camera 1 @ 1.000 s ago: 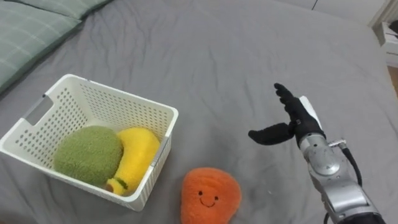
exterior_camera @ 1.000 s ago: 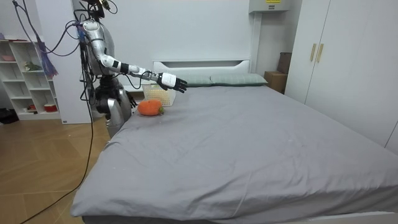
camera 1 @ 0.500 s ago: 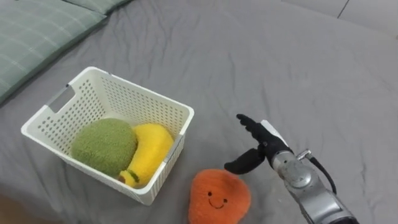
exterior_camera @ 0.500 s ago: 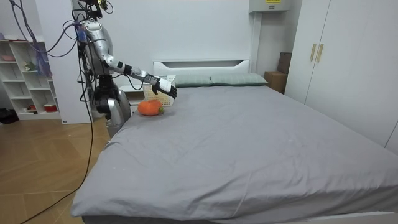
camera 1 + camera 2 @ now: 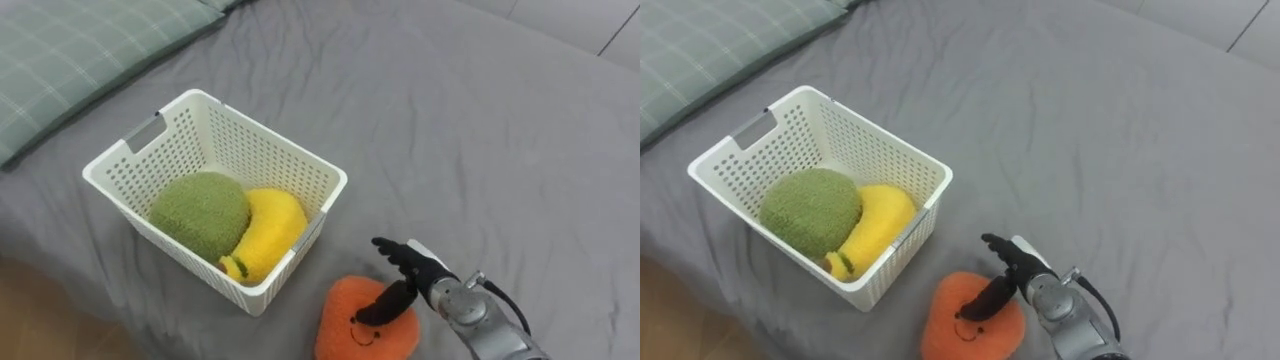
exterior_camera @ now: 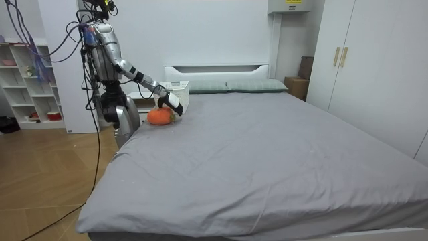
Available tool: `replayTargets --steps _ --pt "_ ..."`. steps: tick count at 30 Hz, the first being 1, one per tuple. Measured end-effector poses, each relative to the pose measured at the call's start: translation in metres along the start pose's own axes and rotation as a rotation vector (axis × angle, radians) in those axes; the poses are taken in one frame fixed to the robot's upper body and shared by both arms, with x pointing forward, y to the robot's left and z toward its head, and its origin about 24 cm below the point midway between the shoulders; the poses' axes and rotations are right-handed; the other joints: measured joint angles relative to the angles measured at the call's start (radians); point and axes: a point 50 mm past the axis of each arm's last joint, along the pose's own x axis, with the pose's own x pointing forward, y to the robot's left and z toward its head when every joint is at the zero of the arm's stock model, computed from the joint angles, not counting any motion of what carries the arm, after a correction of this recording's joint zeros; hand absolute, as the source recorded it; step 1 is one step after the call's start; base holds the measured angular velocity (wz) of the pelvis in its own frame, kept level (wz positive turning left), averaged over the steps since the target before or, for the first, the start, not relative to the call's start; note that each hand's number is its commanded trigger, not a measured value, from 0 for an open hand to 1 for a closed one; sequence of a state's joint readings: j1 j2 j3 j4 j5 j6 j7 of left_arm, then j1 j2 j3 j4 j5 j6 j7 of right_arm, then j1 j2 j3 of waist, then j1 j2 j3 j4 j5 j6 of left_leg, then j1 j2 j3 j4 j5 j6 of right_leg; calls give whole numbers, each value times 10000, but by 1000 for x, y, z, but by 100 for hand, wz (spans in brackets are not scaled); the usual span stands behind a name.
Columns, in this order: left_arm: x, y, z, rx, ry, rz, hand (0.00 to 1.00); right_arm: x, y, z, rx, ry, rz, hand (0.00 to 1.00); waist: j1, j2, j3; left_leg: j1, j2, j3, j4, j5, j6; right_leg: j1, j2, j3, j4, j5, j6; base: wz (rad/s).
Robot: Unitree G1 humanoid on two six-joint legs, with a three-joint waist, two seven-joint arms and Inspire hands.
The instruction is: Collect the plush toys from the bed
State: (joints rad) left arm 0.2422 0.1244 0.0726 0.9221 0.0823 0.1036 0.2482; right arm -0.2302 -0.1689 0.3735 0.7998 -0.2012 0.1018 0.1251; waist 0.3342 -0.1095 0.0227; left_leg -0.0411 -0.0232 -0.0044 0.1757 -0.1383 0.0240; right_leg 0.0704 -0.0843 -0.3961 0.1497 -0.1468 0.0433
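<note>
An orange plush toy with a smiling face [image 5: 362,322] [image 5: 965,320] [image 6: 158,116] lies on the grey bed near its front edge. My right hand [image 5: 404,278] [image 5: 1006,276] [image 6: 172,106] rests on the toy's upper right side, open, with the thumb against the face and the fingers spread above it. To the left stands a white perforated basket [image 5: 174,130] [image 5: 780,116] [image 6: 177,94] holding a green plush [image 5: 200,207] [image 5: 811,205] and a yellow banana plush [image 5: 267,229] [image 5: 874,228].
A green checked pillow [image 5: 70,55] [image 5: 700,45] lies at the far left. Grey bedding [image 5: 480,130] spreads wide to the right and beyond. In the room view the robot stands at the bed's corner, with white shelves [image 6: 30,80] behind it.
My right hand has come down and left from over the bare bedding onto the orange toy. The head camera has shifted, so the basket sits further right in the picture.
</note>
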Motion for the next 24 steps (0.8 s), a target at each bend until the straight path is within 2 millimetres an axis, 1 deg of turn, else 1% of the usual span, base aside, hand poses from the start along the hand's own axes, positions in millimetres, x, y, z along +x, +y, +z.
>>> replayTargets --steps 3,4,8,12,15,16,17,19,20,21,22,24 --pt "0 0 1 2 -15 -87 0 1 1 -2 -29 116 55 0 28 -6 9 -75 -4 -21 45 -8 5 -22 -3 -35 -1 0 0 3" --pt "1 0 2 -5 -25 -137 0 1 2 -2 -69 116 94 0 40 -49 -20 -84 -5 -21 51 -9 5 -26 -3 -33 -1 0 0 0" --pt "1 -1 2 7 36 -209 0 1 6 1 -313 72 447 0 47 -69 -35 -82 -7 -15 62 -8 6 -24 -2 -27 1 0 0 0" --pt "1 -1 1 66 126 -209 0 3 8 2 -503 113 632 0 69 -54 -24 -76 -16 -25 116 -11 9 0 -5 -25 2 0 0 0" --pt "1 -1 0 359 135 -182 0 3 9 -4 -556 383 716 0 142 -49 -20 -69 -19 -34 110 -14 13 19 -5 -17 4 0 0 0" --pt "1 -1 -1 426 185 -186 0 3 10 -4 -567 428 718 3 180 -50 -20 -68 -19 -33 116 -16 13 21 -3 6 6 1 -1 0" --pt "1 -1 -2 446 222 -189 0 3 10 -4 -588 430 718 33 193 -50 -19 -67 -21 -32 119 -16 13 24 -3 13 6 1 -1 0" --pt "0 -1 -5 480 368 -190 0 3 10 -4 -634 429 722 69 257 -48 -17 -65 -26 -37 137 -19 16 40 -4 19 6 1 -1 0" --pt "0 -1 -5 488 408 -189 0 3 10 -4 -651 431 721 91 267 -49 -17 -66 -28 -40 141 -21 18 40 -5 22 7 1 -1 0" --pt "0 -1 -7 503 476 -189 0 3 10 -4 -752 440 717 98 272 -51 -17 -68 -31 -47 152 -25 22 45 -6 27 7 1 -1 0" --pt "-1 0 -9 515 534 -196 0 3 10 -4 -880 449 710 100 274 -52 -17 -72 -35 -57 173 -33 25 54 -8 26 7 1 -1 0" --pt "-1 0 -12 534 627 -197 0 3 10 -3 -957 440 712 100 273 -51 -17 -94 -35 -73 247 -71 27 71 -7 30 7 0 -1 0"
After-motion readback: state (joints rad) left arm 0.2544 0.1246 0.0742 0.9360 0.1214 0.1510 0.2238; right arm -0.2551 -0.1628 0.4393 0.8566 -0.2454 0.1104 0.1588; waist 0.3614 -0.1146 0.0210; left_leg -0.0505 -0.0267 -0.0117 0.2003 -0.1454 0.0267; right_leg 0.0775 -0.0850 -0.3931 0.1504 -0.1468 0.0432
